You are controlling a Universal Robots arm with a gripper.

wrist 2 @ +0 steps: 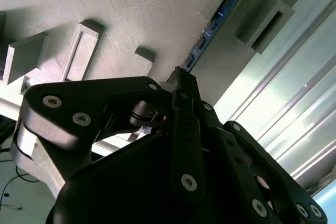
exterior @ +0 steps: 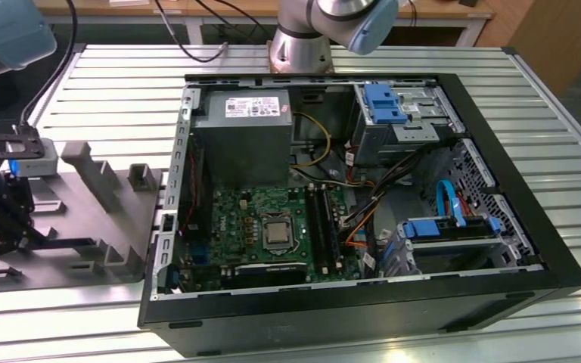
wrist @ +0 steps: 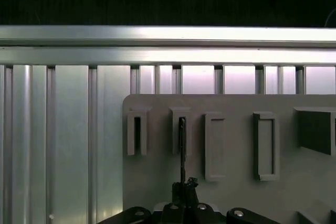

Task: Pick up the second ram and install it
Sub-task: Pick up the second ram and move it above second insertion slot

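Grasp on the second ram [wrist 2: 212, 24] [wrist: 182, 148] in its grey holder [exterior: 99, 227], beside the open computer case [exterior: 563, 257].

In both wrist views the pincer [wrist 2: 181, 80] [wrist: 184, 186] is closed together on the near end of the blue stick. The stick stands on edge in a slotted block of the holder, probably so its flat faces meet the fingers. The neighbouring blocks hold nothing visible. The holder lies on the slatted tabletop [exterior: 119, 83] at the exterior view's left, just beside the case. Inside the case, the green motherboard [exterior: 240, 219] and black memory slots [exterior: 321, 219] face upward.
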